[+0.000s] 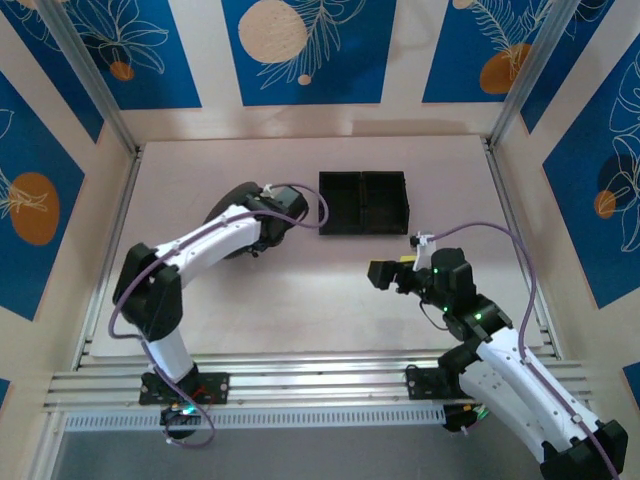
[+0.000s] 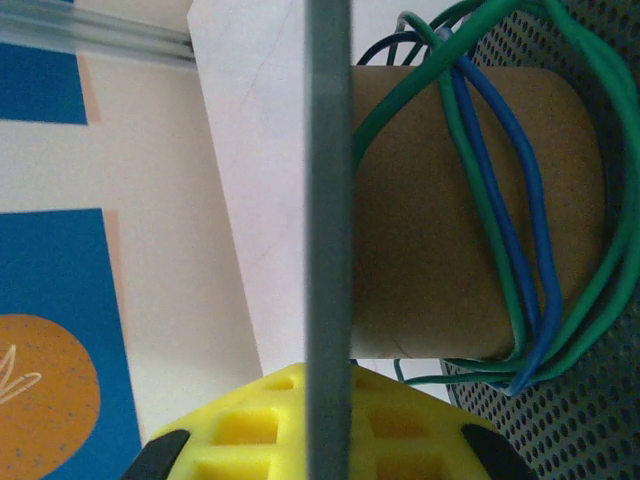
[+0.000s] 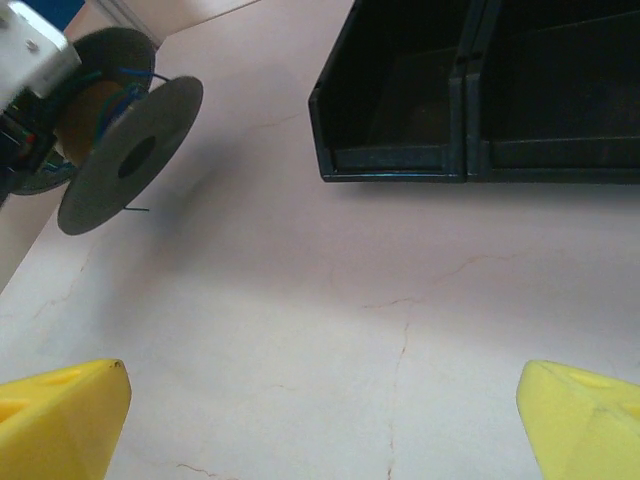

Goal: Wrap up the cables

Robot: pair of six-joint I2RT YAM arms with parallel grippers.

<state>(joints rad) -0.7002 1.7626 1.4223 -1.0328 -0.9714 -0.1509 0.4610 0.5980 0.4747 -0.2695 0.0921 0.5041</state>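
Green cables and blue cables are looped loosely around the brown cardboard core of a spool. In the left wrist view my left gripper is shut on the spool's thin grey flange, whose edge runs between the yellow fingers. A perforated second flange lies behind the cables. In the right wrist view the spool appears at upper left. My right gripper stands open over bare table, well apart from the spool, with nothing between its yellow fingertips.
A black two-compartment tray sits at the back centre of the table, just right of the spool; its front wall faces my right gripper. Aluminium frame posts stand at the table's back corners. Lilac cables run along both arms.
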